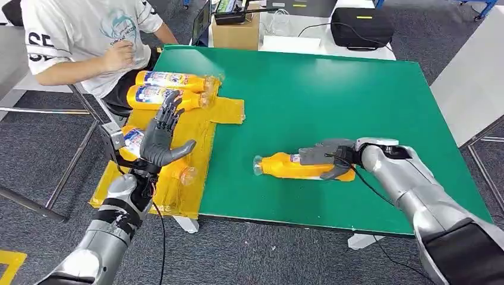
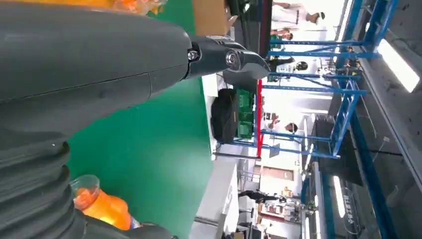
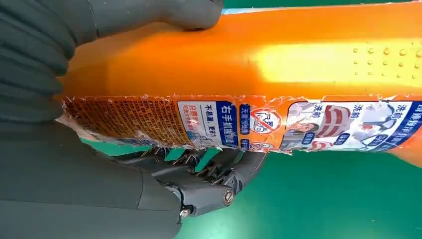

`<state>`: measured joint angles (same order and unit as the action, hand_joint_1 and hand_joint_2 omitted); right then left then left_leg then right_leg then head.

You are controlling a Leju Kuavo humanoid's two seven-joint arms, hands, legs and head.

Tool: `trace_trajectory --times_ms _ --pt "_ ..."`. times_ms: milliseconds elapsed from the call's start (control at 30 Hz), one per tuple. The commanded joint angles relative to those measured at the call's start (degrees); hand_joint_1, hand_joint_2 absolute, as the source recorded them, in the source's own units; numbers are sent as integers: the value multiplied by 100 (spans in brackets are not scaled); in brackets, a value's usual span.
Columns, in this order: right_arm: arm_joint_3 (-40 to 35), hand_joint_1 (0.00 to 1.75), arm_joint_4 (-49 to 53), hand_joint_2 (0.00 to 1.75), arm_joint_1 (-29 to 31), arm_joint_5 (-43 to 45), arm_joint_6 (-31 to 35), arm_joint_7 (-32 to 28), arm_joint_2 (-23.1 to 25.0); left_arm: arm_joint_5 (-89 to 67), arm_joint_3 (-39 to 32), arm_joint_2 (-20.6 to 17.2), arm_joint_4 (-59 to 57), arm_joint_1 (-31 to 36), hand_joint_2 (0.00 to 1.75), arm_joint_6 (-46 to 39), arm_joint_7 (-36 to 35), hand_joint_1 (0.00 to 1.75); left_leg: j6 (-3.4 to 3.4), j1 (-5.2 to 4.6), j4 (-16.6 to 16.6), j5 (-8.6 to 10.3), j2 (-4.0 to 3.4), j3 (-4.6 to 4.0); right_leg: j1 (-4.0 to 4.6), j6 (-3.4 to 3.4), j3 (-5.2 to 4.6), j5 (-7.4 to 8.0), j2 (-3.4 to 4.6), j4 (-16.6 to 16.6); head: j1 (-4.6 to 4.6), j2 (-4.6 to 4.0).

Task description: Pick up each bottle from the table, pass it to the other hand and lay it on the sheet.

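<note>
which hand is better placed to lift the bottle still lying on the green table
Right. The right hand already wraps the bottle on the green table, fingers around its body. The left hand is open, raised over the yellow sheet, well away from it.

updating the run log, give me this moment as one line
right hand: grips bottle on table | left hand: open above sheet | sheet: three bottles | handover: not yet
</note>
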<state>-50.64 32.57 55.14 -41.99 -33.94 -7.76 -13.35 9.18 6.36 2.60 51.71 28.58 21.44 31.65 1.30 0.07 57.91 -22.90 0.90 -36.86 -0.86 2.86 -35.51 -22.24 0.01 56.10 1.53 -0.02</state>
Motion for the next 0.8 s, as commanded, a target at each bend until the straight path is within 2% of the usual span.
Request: trace_trajectory --times_ms 33,133,167,233,267,300,367,400,467,533,600,633,800 --pt "-562 175 -618 175 470 766 235 262 203 127 84 -14 -542 296 175 -139 -54 0 -8 0 5 -12 -10 24 2 -13 21 -12 2 8 0 2" --pt "-61 175 -518 175 -10 1216 1556 789 460 117 -56 -83 -165 -24 175 -421 -111 0 -9 2 -2 -13 -18 31 4 -14 26 -9 12 1 2 2" --pt "194 175 -345 175 -268 1259 2307 939 572 124 -143 -73 37 -176 175 -527 -148 0 -9 4 -6 -12 -19 32 6 -12 28 -6 14 -6 0 2" --pt "728 175 350 175 -940 1407 3318 1023 736 97 -279 9 493 -478 175 -829 -391 0 -11 7 -17 -18 -35 52 10 -15 46 -7 28 -17 2 2" --pt "1127 175 976 175 -1402 1592 3654 1012 791 136 -327 79 652 -570 175 -1007 -517 0 -9 9 -14 -14 -26 38 12 -12 36 -5 20 -17 0 2" --pt "1237 175 1393 175 -1702 1518 3888 995 808 116 -310 123 697 -585 175 -1130 -578 0 -12 12 -20 -23 -34 60 16 -17 56 -12 26 -24 0 2" --pt "1686 175 2236 175 -2332 1593 4143 959 947 134 -242 201 715 -570 175 -1420 -702 0 -11 17 -13 -18 -16 38 20 -13 39 -10 11 -19 0 2" --pt "2009 175 2652 175 -2699 1721 4429 754 1130 62 -162 236 652 -514 175 -1732 -782 0 -15 21 -14 -28 -21 53 23 -18 54 -19 13 -20 0 2" --pt "2286 175 3155 175 -3165 1812 4734 475 1423 19 28 286 489 -381 175 -2000 -830 0 -20 17 -9 -25 -5 32 19 -18 33 -22 -1 -8 0 2" --pt "2333 175 3392 175 -3392 1878 4912 199 1583 107 208 284 348 -271 175 -1866 -874 0 -20 16 -4 -29 10 28 18 -23 31 -33 -14 -1 0 2" --pt "2352 175 3525 175 -3509 1970 5071 -22 1737 287 294 349 237 -165 175 -1756 -1004 0 -17 13 -6 -22 16 7 14 -21 10 -28 -15 -1 2 2" --pt "2285 175 3393 175 -3435 1955 5122 -121 1787 298 441 334 190 -96 175 -1765 -1018 0 -19 16 2 -34 12 23 17 -25 25 -38 -13 4 4 2" --pt "2144 175 2928 175 -3138 1891 5306 -469 1946 295 816 330 53 126 175 -1730 -1044 0 -15 9 1 -17 1 -12 9 -21 -13 -21 -7 4 2 2"
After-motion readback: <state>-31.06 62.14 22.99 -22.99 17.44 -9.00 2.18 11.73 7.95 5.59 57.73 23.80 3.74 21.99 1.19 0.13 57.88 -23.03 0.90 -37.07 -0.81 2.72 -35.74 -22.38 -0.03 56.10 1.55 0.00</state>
